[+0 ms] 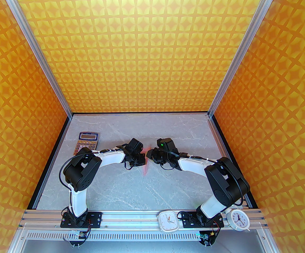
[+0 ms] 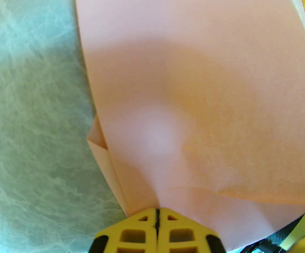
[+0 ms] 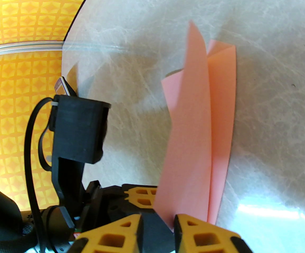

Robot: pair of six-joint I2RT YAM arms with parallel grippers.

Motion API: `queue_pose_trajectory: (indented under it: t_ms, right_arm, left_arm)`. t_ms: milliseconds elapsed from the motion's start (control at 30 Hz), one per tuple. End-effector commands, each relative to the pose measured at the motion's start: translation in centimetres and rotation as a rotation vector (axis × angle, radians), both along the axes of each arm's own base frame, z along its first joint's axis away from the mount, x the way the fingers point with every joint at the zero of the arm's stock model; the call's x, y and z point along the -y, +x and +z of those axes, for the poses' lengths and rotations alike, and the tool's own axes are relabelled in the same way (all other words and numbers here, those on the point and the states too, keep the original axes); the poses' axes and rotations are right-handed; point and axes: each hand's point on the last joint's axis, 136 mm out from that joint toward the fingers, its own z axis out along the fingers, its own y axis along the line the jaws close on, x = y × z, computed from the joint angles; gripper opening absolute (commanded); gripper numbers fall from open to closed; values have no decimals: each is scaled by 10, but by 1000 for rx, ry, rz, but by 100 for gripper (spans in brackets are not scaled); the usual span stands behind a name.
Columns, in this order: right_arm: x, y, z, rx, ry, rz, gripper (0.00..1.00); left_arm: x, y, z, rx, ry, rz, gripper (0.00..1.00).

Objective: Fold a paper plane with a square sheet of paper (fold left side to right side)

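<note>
The pale-pink square sheet of paper (image 1: 145, 168) is folded into long narrow layers and stands on edge between the two arms at mid-table. In the left wrist view the paper (image 2: 194, 88) spreads broad and close, with a small folded flap at its left edge. My left gripper (image 2: 157, 217) is shut, its yellow fingertips pinching the paper's near edge. In the right wrist view the paper (image 3: 194, 115) rises in two upright layers. My right gripper (image 3: 157, 223) stands open, the paper's lower corner in the gap against its right finger. In the top view the left gripper (image 1: 141, 158) and the right gripper (image 1: 150, 154) nearly meet.
An orange-keyed calculator (image 1: 86, 142) lies at the back left of the grey marble table (image 1: 131, 188). A square white clock (image 1: 168, 221) and a round white clock (image 1: 237, 219) sit on the front rail. Orange patterned walls enclose three sides.
</note>
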Motion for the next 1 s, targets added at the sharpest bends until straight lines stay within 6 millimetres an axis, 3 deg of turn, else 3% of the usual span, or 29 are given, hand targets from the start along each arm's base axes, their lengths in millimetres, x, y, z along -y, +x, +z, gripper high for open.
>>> queue_pose_trajectory:
  t_ms: [0,133,500,667,800,967]
  right_arm:
    - [-1,0,-2,3,-5,14,25]
    - [-8,3,-5,-4,31,21,21]
    - [-13,4,-16,-25,73,13,23]
    - [-7,4,-15,-18,25,7,26]
    - [12,0,-21,-28,-135,11,33]
    - [14,-1,-29,-47,-171,32,32]
  left_arm:
    - [-10,-17,-29,-78,59,-4,0]
    - [-9,-18,-30,-81,58,-7,0]
    - [-8,-16,-20,-61,43,-8,0]
    - [-9,-12,-9,-35,28,-7,0]
    - [-8,-11,-13,-40,32,-3,0]
    - [-7,-11,-14,-40,32,-6,0]
